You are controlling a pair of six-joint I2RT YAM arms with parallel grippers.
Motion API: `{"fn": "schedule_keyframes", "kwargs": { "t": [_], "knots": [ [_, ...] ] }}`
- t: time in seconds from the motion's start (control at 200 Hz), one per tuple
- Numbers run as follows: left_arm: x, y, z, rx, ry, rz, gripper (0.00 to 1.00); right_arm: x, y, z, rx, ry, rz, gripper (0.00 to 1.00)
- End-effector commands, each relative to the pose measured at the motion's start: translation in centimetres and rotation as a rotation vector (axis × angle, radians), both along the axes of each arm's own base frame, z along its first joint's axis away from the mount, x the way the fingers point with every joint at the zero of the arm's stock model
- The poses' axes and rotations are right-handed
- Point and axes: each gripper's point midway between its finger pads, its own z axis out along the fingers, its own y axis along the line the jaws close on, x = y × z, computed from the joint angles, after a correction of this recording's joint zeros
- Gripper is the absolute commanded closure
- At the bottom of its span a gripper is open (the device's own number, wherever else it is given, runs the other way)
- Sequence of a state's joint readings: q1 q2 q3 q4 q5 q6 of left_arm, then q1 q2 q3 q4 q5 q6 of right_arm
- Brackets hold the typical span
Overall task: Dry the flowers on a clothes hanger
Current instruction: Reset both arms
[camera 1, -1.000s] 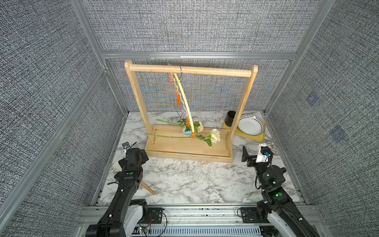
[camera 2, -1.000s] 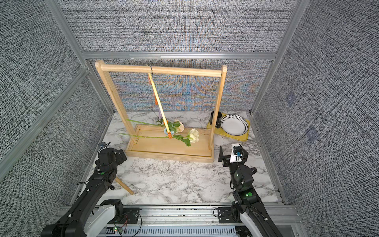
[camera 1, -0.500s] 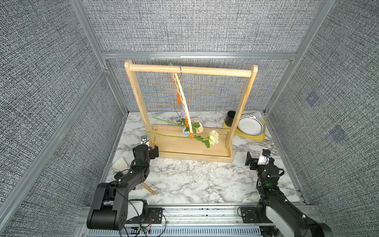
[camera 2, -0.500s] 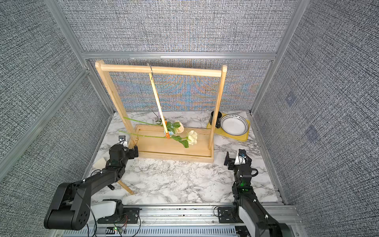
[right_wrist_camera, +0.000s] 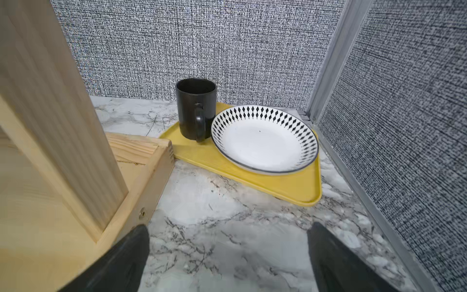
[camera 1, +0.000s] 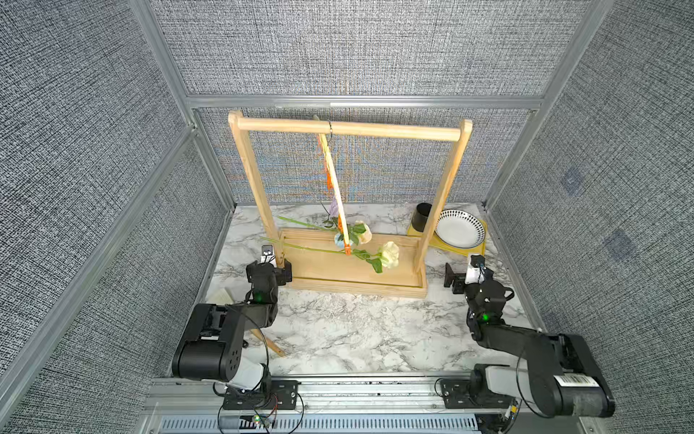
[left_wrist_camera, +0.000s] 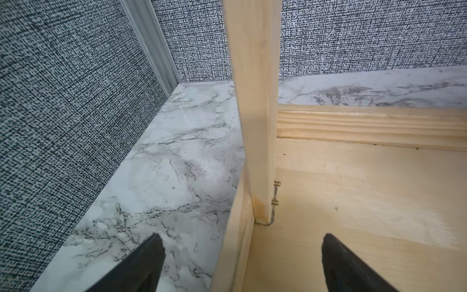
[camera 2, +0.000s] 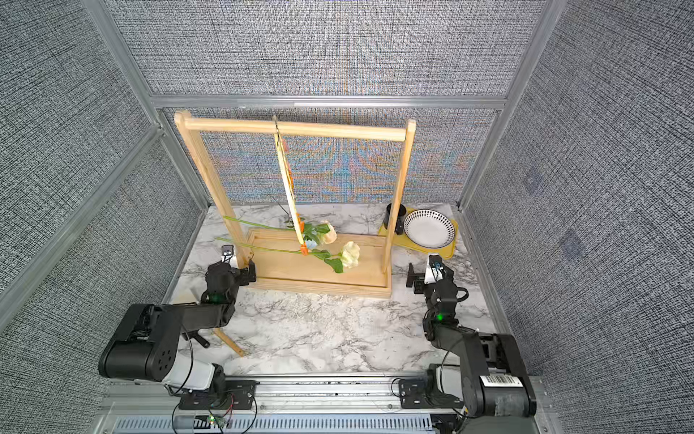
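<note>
While the flowers (camera 1: 388, 254) seem clipped to the hanger (camera 1: 338, 203), left gripper (camera 1: 277, 261) and right gripper (camera 1: 462, 272) sit low, jaws spread, empty; next, I'd say, back away gently.

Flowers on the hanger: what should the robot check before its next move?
1. Left gripper open and empty: ok.
2. Right gripper open and empty: ok.
3. Clothes hanger hooked over the rack bar: ok.
4. Flowers all clipped firmly: cannot tell.
5. Left gripper's way ahead clear: not ok, the rack post stands close in front.
6. Mug and plate out of the way: ok.
</note>
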State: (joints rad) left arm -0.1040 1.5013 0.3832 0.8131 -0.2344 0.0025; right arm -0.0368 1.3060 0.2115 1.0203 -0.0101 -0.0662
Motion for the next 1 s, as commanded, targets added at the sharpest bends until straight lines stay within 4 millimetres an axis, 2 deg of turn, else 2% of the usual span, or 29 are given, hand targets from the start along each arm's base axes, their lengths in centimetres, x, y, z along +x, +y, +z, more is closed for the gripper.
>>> {"fn": "schedule_keyframes", "kwargs": {
  "t": [0.0,0.03,0.12,0.225,0.32,0.556,0.716,0.991],
  "knots": [
    [0.3,-0.1,0.5,0.002,-0.019,-0.002,0.01,0.4,0.2,0.5,0.081,-0.028,0.011,0.01],
    [0.3,-0.1,0.6,0.003,-0.024,-0.006,0.01,0.4,0.3,0.7,0.114,-0.044,0.019,0.01],
    [0.3,-0.3,0.5,0.003,-0.02,-0.016,0.01,1.0,1.1,0.4,0.067,-0.049,0.054,0.01],
    [0.3,-0.8,0.5,0.003,-0.019,-0.047,0.01,1.2,0.7,-1.3,0.074,-0.034,0.023,0.01],
    [0.4,-0.7,0.5,0.003,-0.018,-0.046,0.01,1.3,1.1,-1.6,0.042,-0.02,0.016,0.01],
    [0.6,-0.3,0.3,-0.013,-0.005,-0.028,0.01,0.7,2.2,-1.1,-0.011,-0.056,0.029,0.01],
    [0.7,0.8,0.1,-0.052,0.007,0.01,0.01,1.4,1.8,-1.5,0.012,-0.024,0.019,0.01],
    [0.6,0.8,0.4,-0.047,-0.001,0.006,0.01,1.5,1.4,-1.6,0.03,-0.017,0.012,0.01]
  ]
}}
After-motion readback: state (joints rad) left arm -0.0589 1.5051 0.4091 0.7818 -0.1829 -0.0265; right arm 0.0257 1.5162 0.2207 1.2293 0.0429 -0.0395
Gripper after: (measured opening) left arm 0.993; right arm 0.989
